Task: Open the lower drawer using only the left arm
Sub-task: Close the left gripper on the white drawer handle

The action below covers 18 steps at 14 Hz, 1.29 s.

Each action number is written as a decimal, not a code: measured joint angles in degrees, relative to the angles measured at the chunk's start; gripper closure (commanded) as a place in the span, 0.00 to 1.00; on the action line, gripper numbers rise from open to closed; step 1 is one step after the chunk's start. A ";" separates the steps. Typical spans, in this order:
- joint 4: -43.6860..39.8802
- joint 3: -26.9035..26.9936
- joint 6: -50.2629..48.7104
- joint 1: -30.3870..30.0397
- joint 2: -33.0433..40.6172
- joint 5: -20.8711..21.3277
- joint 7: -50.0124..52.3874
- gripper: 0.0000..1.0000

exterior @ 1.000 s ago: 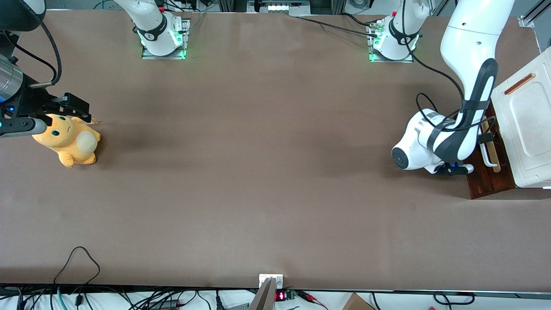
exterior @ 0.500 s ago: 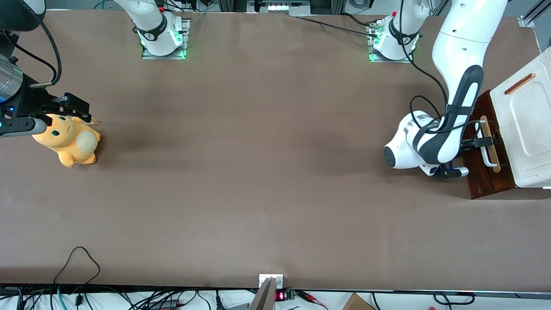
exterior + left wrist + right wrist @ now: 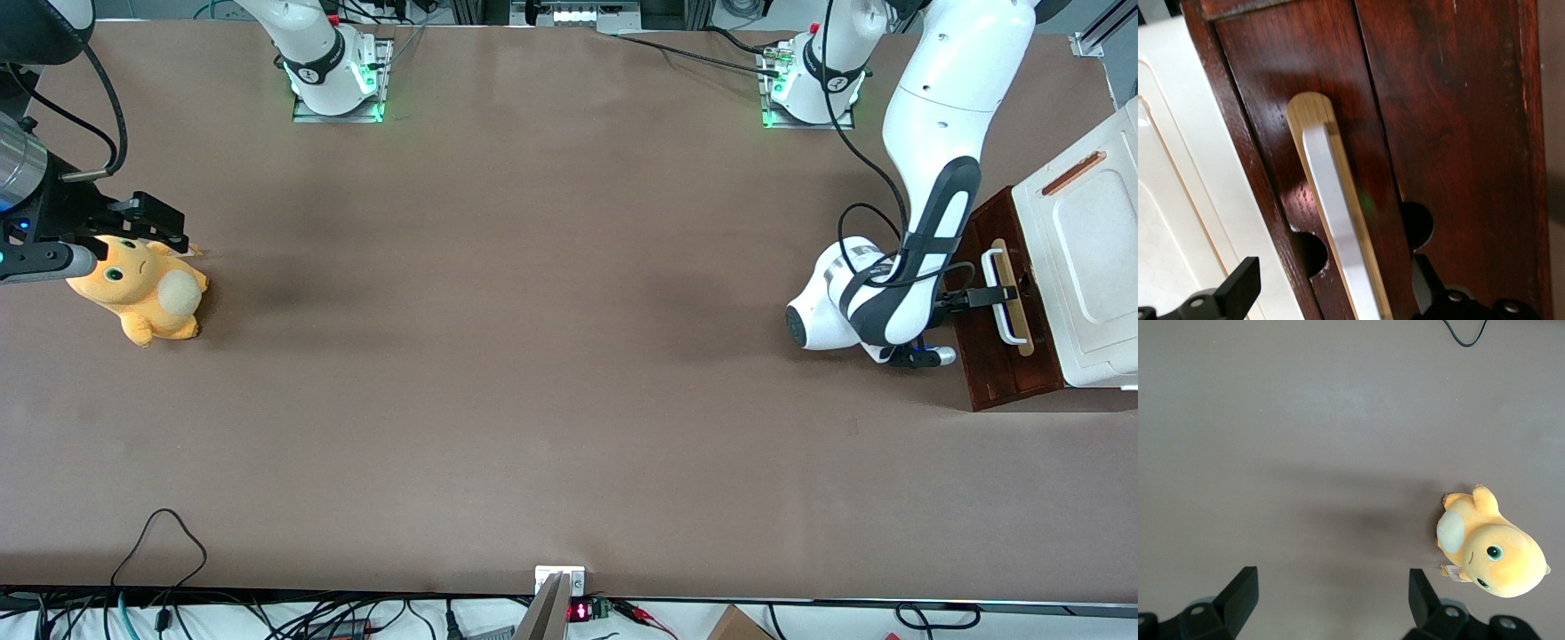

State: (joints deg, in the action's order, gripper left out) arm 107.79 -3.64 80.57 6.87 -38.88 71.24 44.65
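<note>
The lower drawer (image 3: 991,356) is a dark reddish-brown wooden front at the working arm's end of the table, under a white top panel (image 3: 1089,258). Its white loop handle (image 3: 1003,311) runs along a pale wooden strip (image 3: 1016,302). My left arm's gripper (image 3: 996,296) is level with the middle of that handle, in front of the drawer. In the left wrist view the gripper (image 3: 1335,273) is open, one black finger (image 3: 1238,287) on each side of the handle (image 3: 1338,220). Neither finger touches the handle. The drawer front (image 3: 1271,100) fills that view, and no pale inside wood shows.
The white panel has an orange slot (image 3: 1073,173). A yellow plush toy (image 3: 142,289) lies at the parked arm's end, also in the right wrist view (image 3: 1491,553). Two arm bases (image 3: 805,84) stand along the table edge farthest from the front camera.
My left arm's elbow and wrist have shifted toward the parked arm's end, uncovering more of the drawer front and handle. The gripper stays at the handle. The drawer front has not visibly moved.
</note>
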 measured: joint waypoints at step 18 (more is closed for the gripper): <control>0.01 0.44 -0.45 -1.44 -1.47 0.33 0.48 0.34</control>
State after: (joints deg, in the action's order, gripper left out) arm 107.80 -3.21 80.12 5.43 -40.36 71.56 45.14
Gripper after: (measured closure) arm 0.278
